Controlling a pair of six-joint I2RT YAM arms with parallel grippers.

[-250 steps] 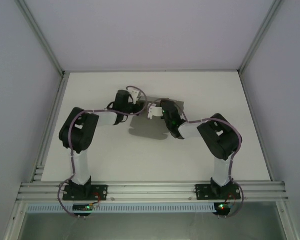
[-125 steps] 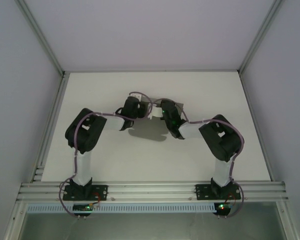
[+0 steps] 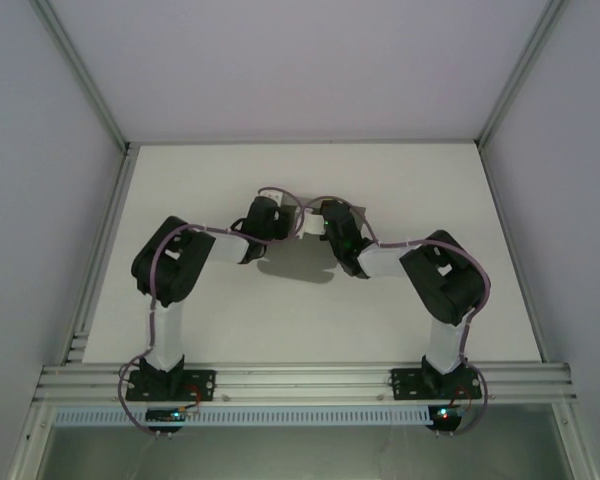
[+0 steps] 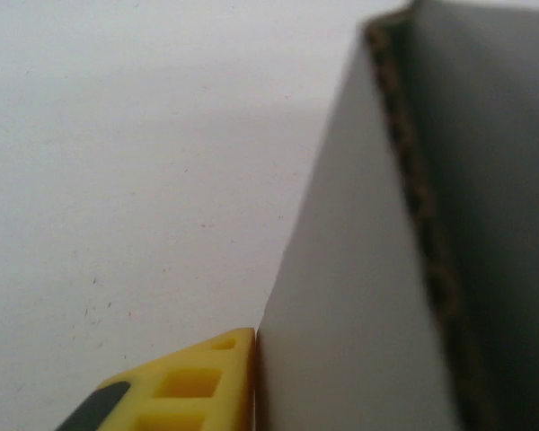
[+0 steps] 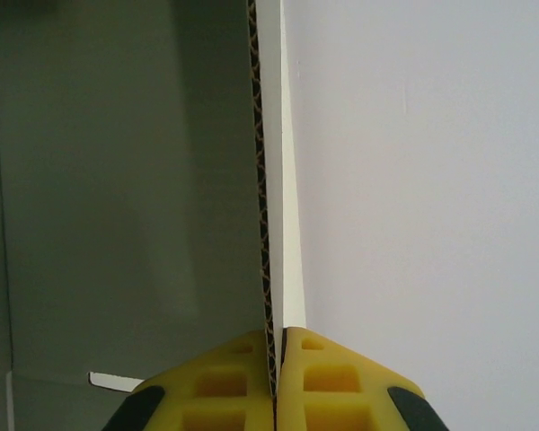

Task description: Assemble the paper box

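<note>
I work in what looks like a robotics lab test cell. A bare white surface (image 3: pixel 310 310) sits between plain pale walls (image 3: pixel 300 60), framed by aluminium profile posts (image 3: pixel 80 75). My arm bases (image 3: pixel 165 378) are bolted to a slotted aluminium rail (image 3: pixel 300 381) at the near edge. Exposed cables (image 3: pixel 276 188) loop along both arms.

overhead far — wrists near paper box (image 5: pixel 117 180)

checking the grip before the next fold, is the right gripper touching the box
Touching. The right wrist view shows the right gripper shut on the box wall, both yellow fingers pressed against it.
</note>
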